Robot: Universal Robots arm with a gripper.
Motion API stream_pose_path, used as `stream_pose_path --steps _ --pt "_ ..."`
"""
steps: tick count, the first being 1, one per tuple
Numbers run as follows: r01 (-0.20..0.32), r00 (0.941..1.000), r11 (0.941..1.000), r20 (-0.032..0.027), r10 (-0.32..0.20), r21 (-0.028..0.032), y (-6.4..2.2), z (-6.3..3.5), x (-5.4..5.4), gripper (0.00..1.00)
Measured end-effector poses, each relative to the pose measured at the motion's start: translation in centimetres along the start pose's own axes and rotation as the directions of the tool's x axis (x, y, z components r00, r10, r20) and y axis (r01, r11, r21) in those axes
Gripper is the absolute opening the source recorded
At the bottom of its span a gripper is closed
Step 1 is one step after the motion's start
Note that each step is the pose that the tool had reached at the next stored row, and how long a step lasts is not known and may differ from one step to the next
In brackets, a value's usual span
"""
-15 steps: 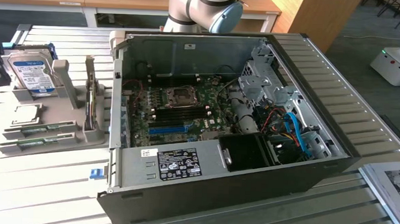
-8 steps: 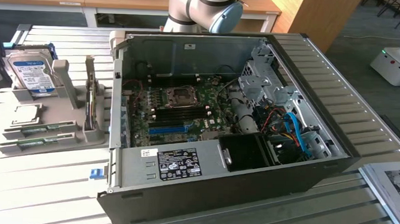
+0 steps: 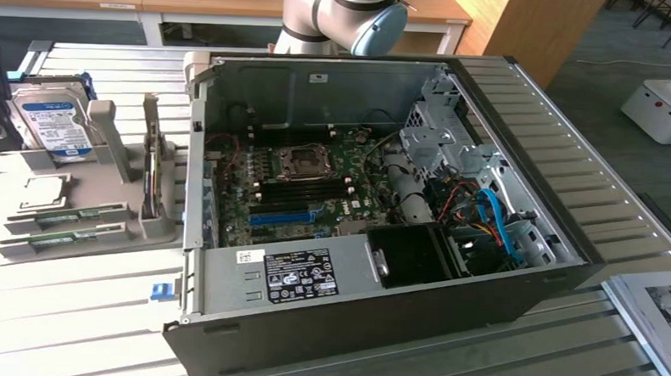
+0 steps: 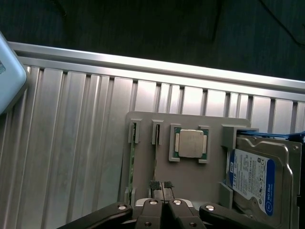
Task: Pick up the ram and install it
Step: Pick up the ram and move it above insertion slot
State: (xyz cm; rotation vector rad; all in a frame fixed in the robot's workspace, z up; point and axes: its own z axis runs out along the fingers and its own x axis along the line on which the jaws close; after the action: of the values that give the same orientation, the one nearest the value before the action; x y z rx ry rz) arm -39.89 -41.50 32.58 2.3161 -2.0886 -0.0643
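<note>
hovering clenched and empty, the pincer [image 4: 161,185] hung over the ram [image 4: 156,162]; pickup was not yet made. grasping likely needed jaws parted astride it.

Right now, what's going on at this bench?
The arm's pincer is shut and empty. It hangs over the gray parts holder, with its tips closest to the RAM stick slotted beside the CPU. A second RAM stick and a hard drive sit in the same holder. The open PC case shows its motherboard.
</note>
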Motion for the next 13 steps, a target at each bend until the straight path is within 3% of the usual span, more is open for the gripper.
stream_pose_path --steps 13 --pt "0.0 1.0 1.0 0.0 0.0 0.0 -0.04 0.87 0.01 0.1"
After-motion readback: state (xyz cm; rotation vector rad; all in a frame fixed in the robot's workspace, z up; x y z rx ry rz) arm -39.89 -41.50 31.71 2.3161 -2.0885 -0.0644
